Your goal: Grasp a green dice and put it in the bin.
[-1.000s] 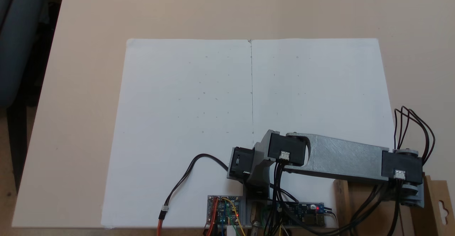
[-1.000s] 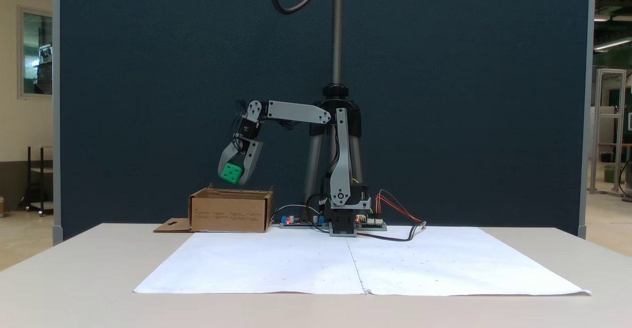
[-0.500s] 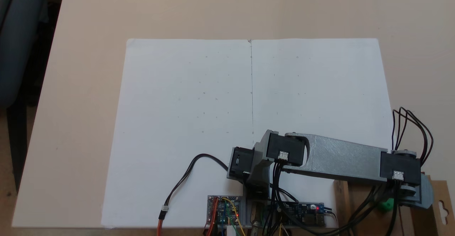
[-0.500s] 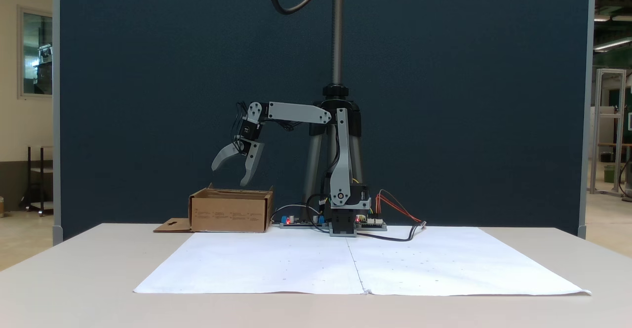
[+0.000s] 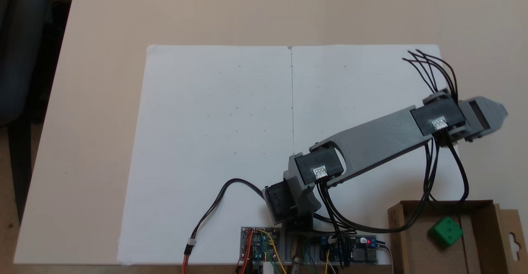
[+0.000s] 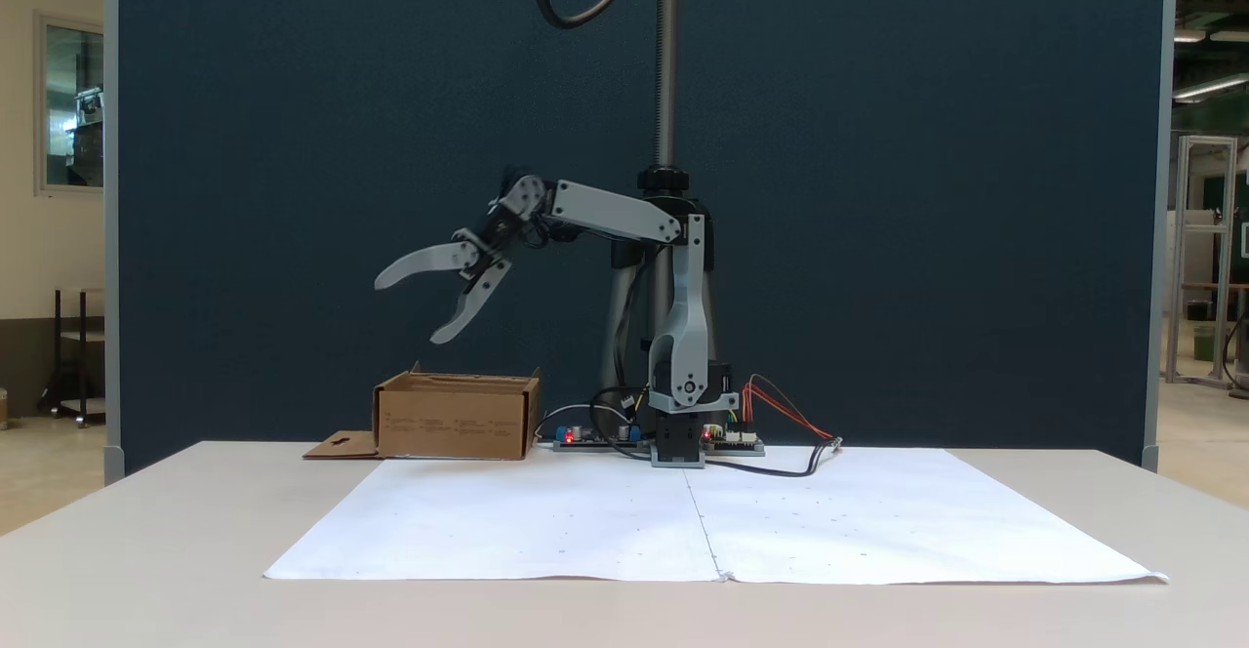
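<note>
The green dice (image 5: 445, 231) lies inside the bin (image 5: 437, 203), a brown cardboard box at the table's near right corner in the top-down fixed view. In the front-on fixed view the bin (image 6: 457, 421) stands left of the arm's base and its walls hide the dice. My gripper (image 6: 408, 311) hangs open and empty well above the bin, with its jaws partly open and pointing left and downward. Seen from above, the gripper (image 5: 495, 116) is past the bin, over the right edge of the paper.
Two white paper sheets (image 5: 231, 142) cover the middle of the beige table. Circuit boards (image 5: 260, 243) and loose cables (image 5: 214, 204) sit beside the arm's base. The bin's flap (image 5: 511, 241) with a hang-hole sticks out to the right. A tripod pole (image 6: 666, 62) and a dark partition stand behind.
The gripper held the dice above the bin, then opened, and the dice fell into the bin. Since then the arm has swung away from the bin and lifted, still open.
</note>
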`<action>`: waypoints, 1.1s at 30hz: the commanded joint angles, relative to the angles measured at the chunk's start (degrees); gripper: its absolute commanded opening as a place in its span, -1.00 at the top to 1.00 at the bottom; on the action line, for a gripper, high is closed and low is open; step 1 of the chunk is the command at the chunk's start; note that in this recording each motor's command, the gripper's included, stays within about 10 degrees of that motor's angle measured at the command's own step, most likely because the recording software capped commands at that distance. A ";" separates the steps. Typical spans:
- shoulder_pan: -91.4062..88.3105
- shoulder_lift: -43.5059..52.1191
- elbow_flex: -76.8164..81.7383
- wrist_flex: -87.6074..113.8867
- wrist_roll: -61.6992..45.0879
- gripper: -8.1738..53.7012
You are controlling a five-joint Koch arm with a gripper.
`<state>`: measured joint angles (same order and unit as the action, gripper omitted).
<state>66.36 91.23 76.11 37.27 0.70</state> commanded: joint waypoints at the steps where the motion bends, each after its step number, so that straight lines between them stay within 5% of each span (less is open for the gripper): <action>1: -5.89 4.04 -2.90 -3.34 4.04 -0.67; 16: -50.45 8.17 -2.81 -8.35 3.87 -0.67; 33: -61.35 26.98 24.26 -31.62 2.37 -0.69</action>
<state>4.83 115.84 100.90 12.83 0.79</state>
